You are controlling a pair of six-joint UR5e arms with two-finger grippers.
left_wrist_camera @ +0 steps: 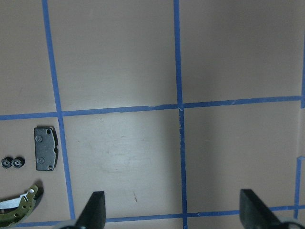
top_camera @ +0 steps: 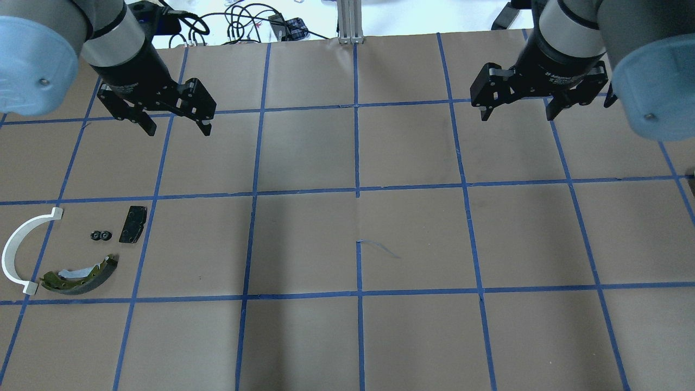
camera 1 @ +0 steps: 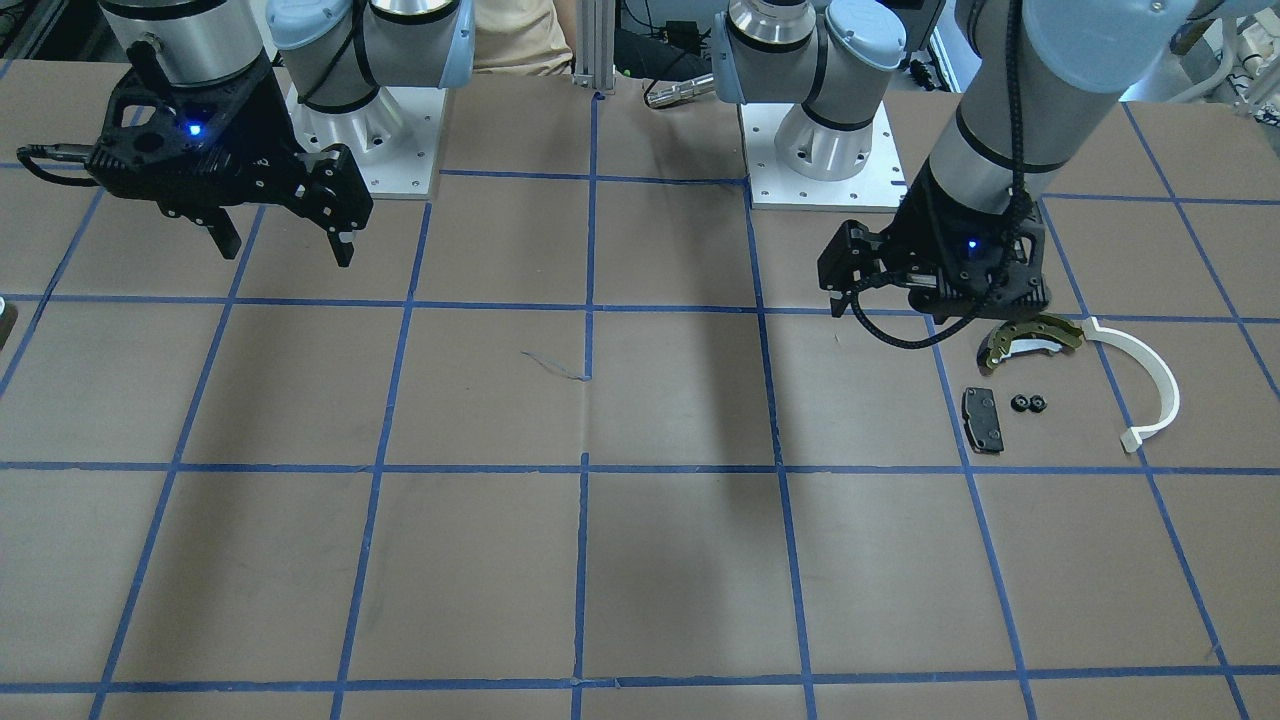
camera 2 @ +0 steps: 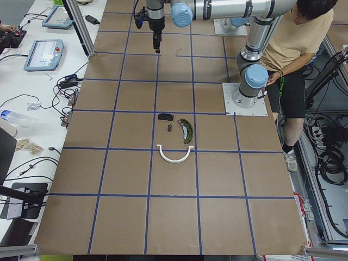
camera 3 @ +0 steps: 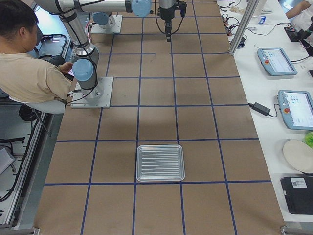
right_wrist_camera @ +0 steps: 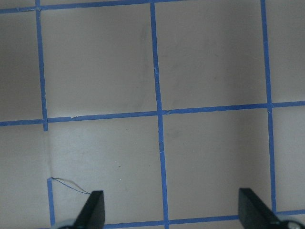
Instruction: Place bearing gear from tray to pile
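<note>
The bearing gear (top_camera: 100, 235), a small black double gear, lies on the table among the pile, between the black pad (top_camera: 133, 224) and the white plastic arc (top_camera: 19, 250), above the brass brake shoe (top_camera: 81, 274). It also shows in the front view (camera 1: 1028, 403) and the left wrist view (left_wrist_camera: 12, 162). The silver tray (camera 3: 160, 162) holds nothing. My left gripper (top_camera: 176, 129) is open and empty, hovering beyond the pile. My right gripper (top_camera: 518, 115) is open and empty over bare table on the far right.
A person (camera 2: 296, 43) sits beside the robot's bases (camera 1: 830, 150). A side bench with tablets (camera 3: 276, 61) and cables runs along the table's far edge. An aluminium post (top_camera: 350, 21) stands at the far edge, centre.
</note>
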